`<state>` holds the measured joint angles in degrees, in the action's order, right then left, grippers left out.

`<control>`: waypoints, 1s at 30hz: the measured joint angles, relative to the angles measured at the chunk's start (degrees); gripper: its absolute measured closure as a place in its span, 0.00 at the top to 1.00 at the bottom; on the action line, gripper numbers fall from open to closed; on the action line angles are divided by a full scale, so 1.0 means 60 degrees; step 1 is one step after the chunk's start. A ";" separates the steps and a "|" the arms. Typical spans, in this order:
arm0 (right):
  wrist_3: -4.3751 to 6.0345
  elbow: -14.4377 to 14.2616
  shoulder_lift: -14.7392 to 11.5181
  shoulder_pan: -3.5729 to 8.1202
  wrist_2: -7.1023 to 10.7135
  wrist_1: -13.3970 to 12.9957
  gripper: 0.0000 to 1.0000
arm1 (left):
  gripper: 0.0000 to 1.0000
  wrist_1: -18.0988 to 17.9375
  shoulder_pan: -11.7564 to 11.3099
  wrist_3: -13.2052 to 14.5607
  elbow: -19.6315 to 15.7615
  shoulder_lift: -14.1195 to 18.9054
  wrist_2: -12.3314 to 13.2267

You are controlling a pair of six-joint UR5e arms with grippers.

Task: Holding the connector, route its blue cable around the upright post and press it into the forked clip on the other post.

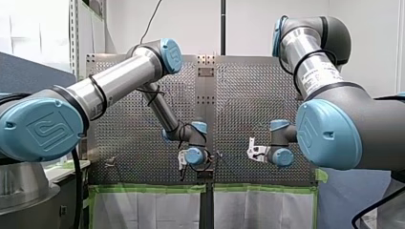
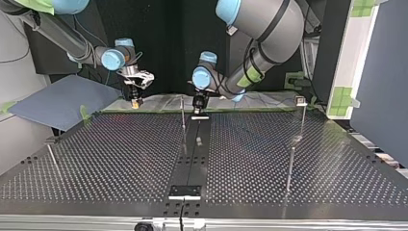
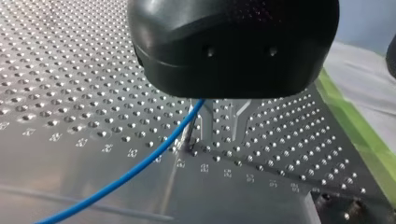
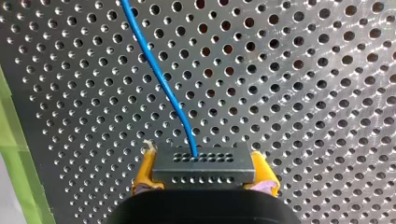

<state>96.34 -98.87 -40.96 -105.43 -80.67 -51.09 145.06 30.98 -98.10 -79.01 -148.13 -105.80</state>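
Blue cable leaves the connector and runs straight ahead of your right pincer. Its yellow pads are pressed onto the block's two ends, holding it over the perforated counter. The coming move turns on that long axis pointing away from the pincer, since you will likely have to swing the cable sideways to wrap a post.

At your left pincer, the same cable passes close beside the metal fingers and runs out from under the pincer body. You cannot tell whether they pinch it. A thin post stands just beside those fingers, so your left arm is the nearer one to it.

The post with a small fitting on top, probably the clip, stands well apart from both pincers, beyond the left one.
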 joint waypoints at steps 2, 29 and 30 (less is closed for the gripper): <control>-0.0007 0.0002 0.0002 0.0000 0.0003 -0.0005 0.00 | 0.44 0.0104 -0.0003 0.0080 0.0000 0.0001 0.0144; 0.0000 -0.0003 0.0005 -0.0027 0.0031 0.0024 0.00 | 1.00 0.1373 -0.0116 0.0186 -0.0268 0.0395 0.1148; 0.0001 -0.0002 0.0005 -0.0030 0.0033 0.0031 0.00 | 1.00 0.1373 -0.0118 0.0183 -0.0271 0.0409 0.1148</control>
<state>96.34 -98.88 -40.93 -105.61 -80.47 -50.90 153.30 30.27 -97.00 -80.64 -145.67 -98.91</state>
